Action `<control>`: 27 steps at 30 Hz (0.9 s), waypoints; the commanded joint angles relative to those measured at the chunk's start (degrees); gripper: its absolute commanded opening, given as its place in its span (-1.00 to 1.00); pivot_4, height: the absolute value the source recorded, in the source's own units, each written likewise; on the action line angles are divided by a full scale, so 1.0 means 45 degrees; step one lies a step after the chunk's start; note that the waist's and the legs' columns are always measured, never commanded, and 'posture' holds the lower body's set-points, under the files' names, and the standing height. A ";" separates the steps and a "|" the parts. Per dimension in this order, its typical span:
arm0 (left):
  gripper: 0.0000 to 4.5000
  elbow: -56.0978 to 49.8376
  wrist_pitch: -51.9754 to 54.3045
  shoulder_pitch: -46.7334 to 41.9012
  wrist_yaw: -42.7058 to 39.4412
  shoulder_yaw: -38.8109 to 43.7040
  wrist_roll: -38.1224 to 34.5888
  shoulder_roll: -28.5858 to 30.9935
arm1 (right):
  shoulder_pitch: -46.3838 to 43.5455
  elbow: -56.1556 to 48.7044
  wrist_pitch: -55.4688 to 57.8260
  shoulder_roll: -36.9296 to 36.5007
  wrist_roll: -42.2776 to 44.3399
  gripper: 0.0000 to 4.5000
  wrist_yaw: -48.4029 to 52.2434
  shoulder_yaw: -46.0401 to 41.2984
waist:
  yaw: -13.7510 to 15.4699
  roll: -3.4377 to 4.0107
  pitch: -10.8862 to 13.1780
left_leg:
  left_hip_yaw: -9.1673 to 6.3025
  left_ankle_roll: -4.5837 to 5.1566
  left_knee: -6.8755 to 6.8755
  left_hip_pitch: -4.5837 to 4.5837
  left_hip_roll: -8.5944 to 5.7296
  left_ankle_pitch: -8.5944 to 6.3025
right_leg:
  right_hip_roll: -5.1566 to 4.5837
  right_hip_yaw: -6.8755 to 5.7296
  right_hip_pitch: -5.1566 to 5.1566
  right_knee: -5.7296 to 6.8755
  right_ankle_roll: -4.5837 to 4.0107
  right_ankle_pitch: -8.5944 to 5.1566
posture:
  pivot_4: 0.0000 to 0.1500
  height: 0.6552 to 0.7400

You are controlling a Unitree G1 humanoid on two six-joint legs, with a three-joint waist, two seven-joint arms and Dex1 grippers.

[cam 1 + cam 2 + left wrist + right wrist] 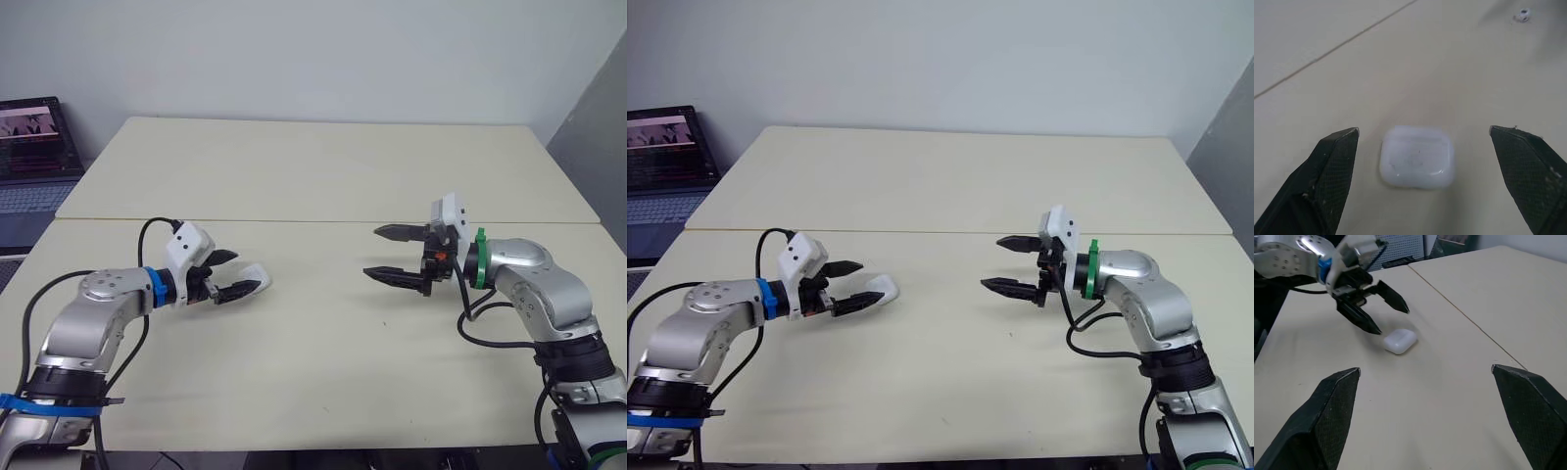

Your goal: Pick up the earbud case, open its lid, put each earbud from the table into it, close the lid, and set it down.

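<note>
White earbud case [1399, 340], left end effector [1393, 321] beside

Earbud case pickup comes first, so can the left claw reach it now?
Likely yes: the open left claw faces the earbud case lying just ahead on the table, nothing between them.

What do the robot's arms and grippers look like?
Both are silver-grey with black cables. The left arm has a blue wrist band, the right arm a green band. The left gripper and right gripper each have two pointed black fingers and a white box.
</note>
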 commanded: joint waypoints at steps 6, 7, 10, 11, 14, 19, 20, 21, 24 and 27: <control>0.99 0.1634 -0.1419 -0.0602 -0.0733 -0.0447 0.0936 -0.0752 | -0.0254 -0.1569 0.0945 -0.0214 0.0789 1.00 -0.0071 -0.0261 | 0.0020 -0.0001 0.0000 | 0.0001 0.0000 0.0003 -0.0005 -0.0002 0.0000 | -0.0004 -0.0001 0.0000 -0.0001 0.0000 0.0000 | 1.00 1.00; 0.99 0.1877 -0.1556 -0.0698 -0.0766 -0.0530 0.1085 -0.0848 | -0.0267 -0.1609 0.0992 -0.0239 0.0795 1.00 -0.0066 -0.0270 | 0.0019 -0.0002 0.0000 | 0.0001 0.0000 0.0004 -0.0004 -0.0002 0.0000 | -0.0004 -0.0001 0.0000 0.0001 0.0000 0.0000 | 1.00 1.00; 0.99 0.2647 -0.1966 -0.1053 -0.0818 -0.0715 0.1474 -0.1135 | -0.0323 -0.1647 0.1105 -0.0292 0.0803 1.00 -0.0075 -0.0316 | 0.0024 -0.0001 0.0000 | 0.0000 0.0000 0.0006 -0.0003 -0.0002 0.0000 | -0.0002 -0.0002 0.0000 0.0003 0.0001 0.0000 | 1.00 1.00; 0.99 0.2863 -0.2094 -0.1113 -0.0832 -0.0791 0.1614 -0.1196 | -0.0297 -0.1666 0.1125 -0.0315 0.0808 1.00 -0.0085 -0.0335 | 0.0023 -0.0002 0.0000 | -0.0001 0.0000 0.0007 -0.0003 -0.0003 0.0000 | -0.0002 -0.0002 0.0001 0.0004 0.0001 0.0000 | 1.00 1.00; 0.91 0.3154 -0.2316 -0.1052 -0.1050 -0.0875 0.1828 -0.1267 | -0.0139 -0.1727 0.1097 -0.0424 0.0777 1.00 -0.0107 -0.0344 | 0.0023 -0.0002 -0.0001 | 0.0002 0.0000 0.0006 -0.0001 -0.0003 0.0000 | -0.0002 0.0000 0.0002 0.0005 0.0002 -0.0001 | 1.00 1.00; 0.33 0.2905 -0.2436 -0.0665 -0.1530 -0.0797 0.1741 -0.1154 | 0.0125 -0.1701 0.0992 -0.0639 0.0661 1.00 -0.0102 -0.0324 | 0.0020 -0.0002 -0.0001 | 0.0003 0.0000 0.0006 -0.0001 -0.0003 0.0000 | -0.0004 0.0002 0.0002 0.0005 0.0003 -0.0001 | 1.00 1.00; 0.23 0.2695 -0.2486 -0.0614 -0.1558 -0.0741 0.1692 -0.1162 | 0.0172 -0.1618 0.0894 -0.0706 0.0530 1.00 -0.0113 -0.0292 | 0.0020 -0.0002 -0.0001 | 0.0003 0.0000 0.0006 -0.0001 -0.0002 0.0000 | -0.0003 0.0001 0.0002 0.0005 0.0002 0.0000 | 1.00 1.00; 0.23 0.2326 -0.2664 -0.0649 -0.1472 -0.0577 0.1552 -0.1279 | 0.0194 -0.1493 0.0889 -0.0766 0.0383 1.00 -0.0206 -0.0252 | 0.0021 -0.0002 -0.0001 | 0.0002 0.0000 0.0006 -0.0001 -0.0003 0.0000 | -0.0004 0.0001 0.0003 0.0004 0.0002 0.0000 | 1.00 1.00; 0.23 0.1509 -0.3250 -0.0946 -0.1053 -0.0189 0.1323 -0.1643 | 0.0132 -0.1192 0.1043 -0.0746 0.0022 1.00 -0.0614 -0.0091 | 0.0023 -0.0003 -0.0001 | 0.0003 0.0000 0.0006 -0.0004 -0.0003 0.0000 | -0.0006 0.0002 0.0002 0.0004 0.0001 0.0000 | 1.00 1.00; 0.23 0.0975 -0.6664 -0.1725 -0.0365 -0.0095 0.2073 -0.2294 | -0.0438 -0.0717 0.2866 0.0334 0.0518 1.00 -0.2134 -0.0135 | 0.0051 -0.0018 0.0006 | -0.0009 0.0000 0.0016 -0.0009 0.0000 0.0001 | -0.0006 -0.0003 0.0002 0.0005 -0.0002 0.0005 | 1.00 1.00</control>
